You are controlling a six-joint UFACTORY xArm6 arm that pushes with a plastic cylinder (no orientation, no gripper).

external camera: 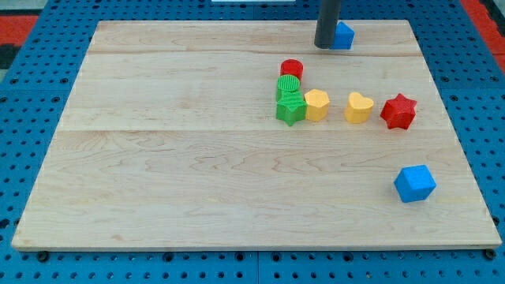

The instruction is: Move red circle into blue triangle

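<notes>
Camera view caught my tip (327, 46) beside the blue triangle (344, 35), no pincer fitted; approach pending, it needed to get below the red circle (292, 69).

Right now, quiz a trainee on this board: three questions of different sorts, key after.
1. True or false: my tip touches the red circle.
2. Which block lies nearest the view's bottom right? A) red star B) blue cube C) yellow heart
3. Fill in: directly below the red circle in the view sits the ____ circle.

Key: 1. False: the tip stands at the view's top, beside the blue triangle, apart from the red circle. 2. B. 3. green.
</notes>
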